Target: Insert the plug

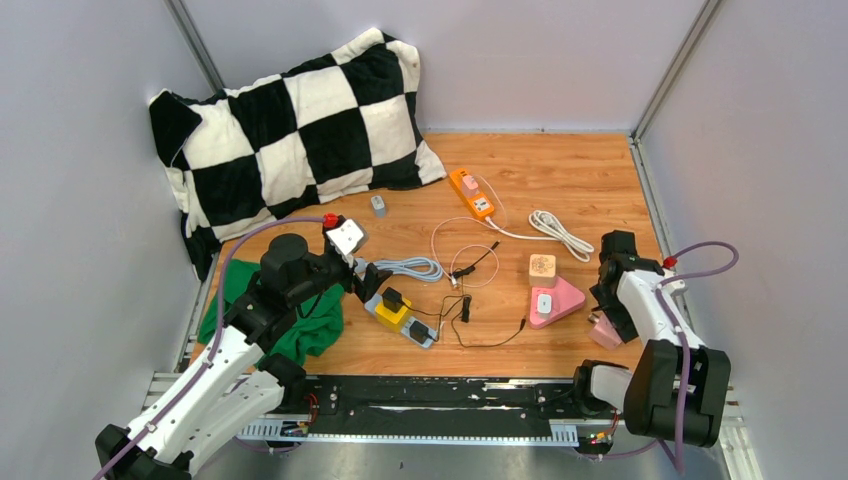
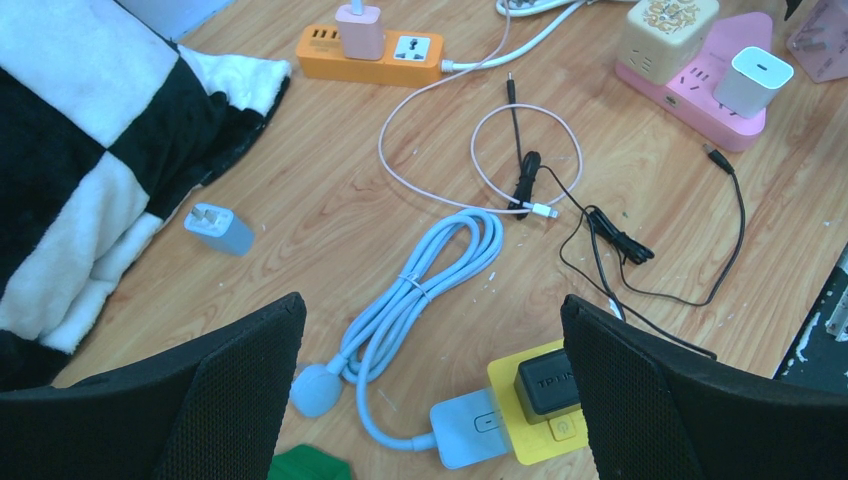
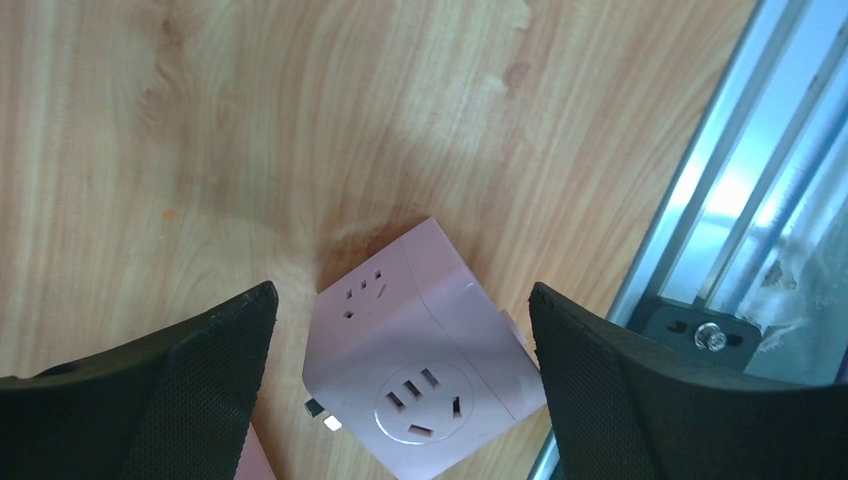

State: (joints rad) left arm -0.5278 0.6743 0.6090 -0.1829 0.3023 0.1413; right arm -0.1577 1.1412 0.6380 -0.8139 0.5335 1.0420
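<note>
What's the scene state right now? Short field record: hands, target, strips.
left hand: open, over blue cable and yellow strip
right hand: open, straddling pink cube socket, gaps both sides
pink cube socket: on table, near its right edge
yellow strip: black adapter plugged in
orange strip: pink charger plugged in

Bright, even light with soft shadows; frames sharp, though glare whitens the metal rail (image 3: 722,180).
</note>
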